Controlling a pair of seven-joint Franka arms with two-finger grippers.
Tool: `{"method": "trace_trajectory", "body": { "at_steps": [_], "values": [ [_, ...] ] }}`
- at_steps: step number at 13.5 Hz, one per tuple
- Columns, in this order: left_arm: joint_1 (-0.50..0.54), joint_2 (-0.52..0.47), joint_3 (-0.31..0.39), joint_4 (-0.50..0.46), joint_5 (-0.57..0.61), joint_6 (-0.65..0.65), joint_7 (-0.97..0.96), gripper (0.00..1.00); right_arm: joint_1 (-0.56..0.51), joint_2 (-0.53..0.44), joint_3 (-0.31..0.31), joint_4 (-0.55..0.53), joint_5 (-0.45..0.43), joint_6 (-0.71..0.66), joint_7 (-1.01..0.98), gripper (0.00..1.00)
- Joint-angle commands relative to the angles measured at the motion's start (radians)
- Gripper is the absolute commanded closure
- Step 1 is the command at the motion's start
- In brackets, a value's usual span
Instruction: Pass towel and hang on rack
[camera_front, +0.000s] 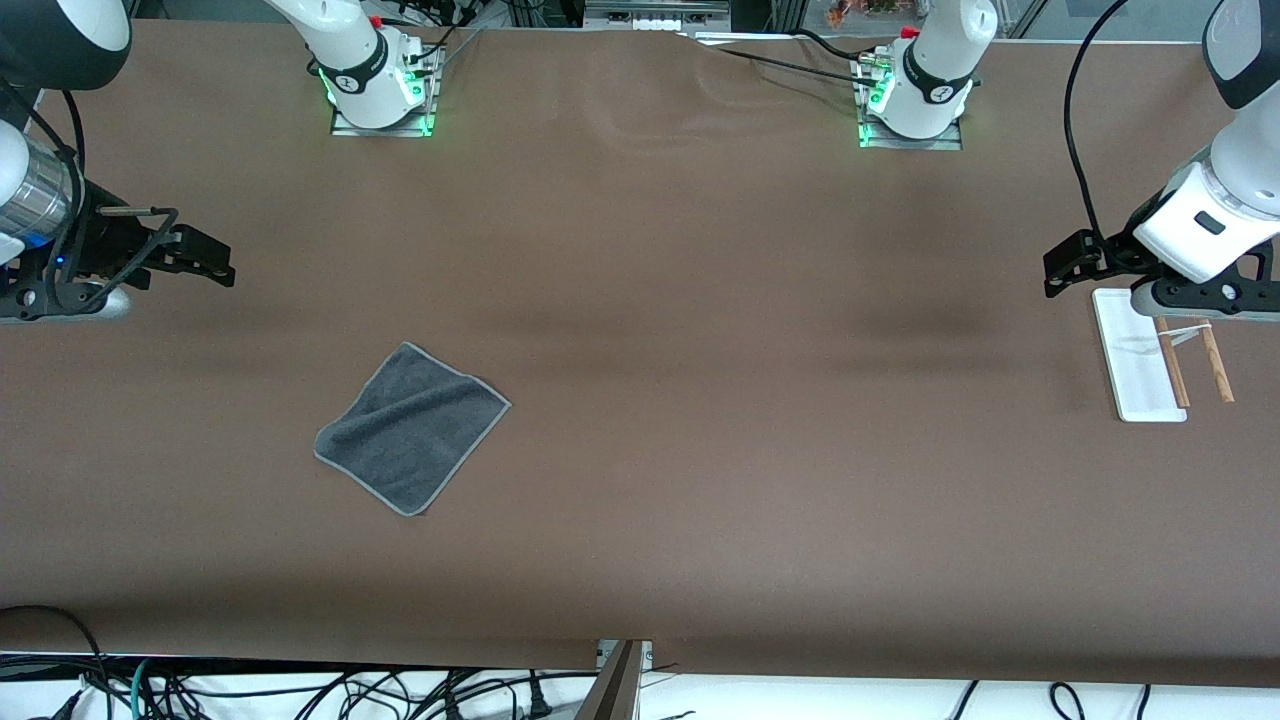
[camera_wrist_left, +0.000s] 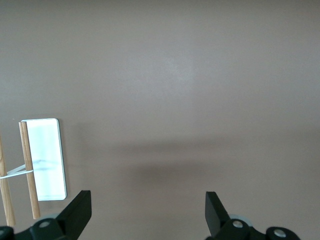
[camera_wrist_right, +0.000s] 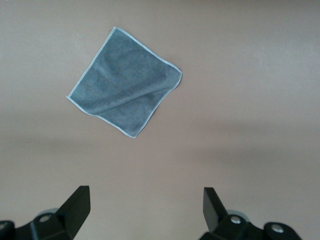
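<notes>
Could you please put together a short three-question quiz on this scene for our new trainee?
1. True or false: the towel lies flat on the table, with no gripper touching it.
2. Which gripper hangs over the rack: (a) left gripper or (b) right gripper?
3. Fill in: both grippers' fingers are ____.

Key:
1. True; it lies toward the right arm's end.
2. (a); the rack's rods show under it.
3. Open, and empty.
</notes>
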Motion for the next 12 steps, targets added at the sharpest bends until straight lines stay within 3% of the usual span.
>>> {"method": "trace_trajectory", "body": {
  "at_steps": [1, 12],
  "values": [
    [-0.004, 0.001, 0.006, 0.015, -0.011, -0.015, -0.005, 0.0, -0.012, 0.008, 0.011, 0.003, -0.015, -0.015, -0.009, 0.0],
    [-0.004, 0.001, 0.006, 0.015, -0.013, -0.015, -0.005, 0.0, -0.009, 0.027, 0.011, 0.003, -0.015, -0.018, -0.006, 0.0]
  ]
}}
